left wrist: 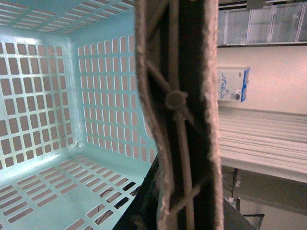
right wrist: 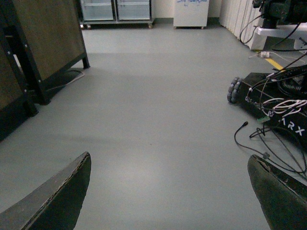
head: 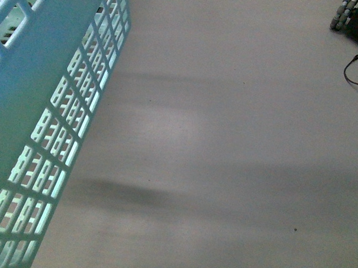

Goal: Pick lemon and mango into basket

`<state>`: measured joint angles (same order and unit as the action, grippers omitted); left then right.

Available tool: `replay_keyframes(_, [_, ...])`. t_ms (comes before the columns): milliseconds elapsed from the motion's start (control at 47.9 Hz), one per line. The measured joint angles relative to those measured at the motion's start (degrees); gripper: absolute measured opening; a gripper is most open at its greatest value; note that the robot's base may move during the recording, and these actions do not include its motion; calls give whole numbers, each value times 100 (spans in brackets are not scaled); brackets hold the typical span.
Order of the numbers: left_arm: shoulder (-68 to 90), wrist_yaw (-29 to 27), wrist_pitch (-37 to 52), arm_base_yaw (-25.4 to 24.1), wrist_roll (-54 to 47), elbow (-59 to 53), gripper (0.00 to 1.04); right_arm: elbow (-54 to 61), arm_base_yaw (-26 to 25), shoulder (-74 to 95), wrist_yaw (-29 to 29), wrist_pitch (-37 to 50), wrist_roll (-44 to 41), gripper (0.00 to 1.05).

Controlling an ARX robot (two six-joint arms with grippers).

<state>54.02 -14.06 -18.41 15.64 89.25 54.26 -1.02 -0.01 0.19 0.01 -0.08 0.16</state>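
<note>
Pale blue plastic basket, full of slots, leans close by and is cut off. Beside the basket spreads smooth grey floor.

Left wrist: the left pincer, a dark criss-cross bar with frayed brown edges, hides part of the basket. I cannot tell its grip.

Right wrist: the right pincer gapes wide, holding nothing, above grey floor, with tangled cables beyond.

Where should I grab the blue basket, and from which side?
Likely the oval handhold in the basket's solid top band, coming from outside that wall: the cut-out lets a grip close around that band, whereas the slotted wall below gives only thin bars.
</note>
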Motion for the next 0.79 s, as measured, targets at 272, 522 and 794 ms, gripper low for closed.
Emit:
replay_keyframes(272, [9,7,-9,0,7,0,6,0,0,0,0,0,2,96])
replay_keyframes(522, [9,-2,-9,2,2,0,6,0,0,0,0,0,2,96])
replay_keyframes(794, [9,-2,-9,0,4,2,6,0,0,0,2,0,0,96])
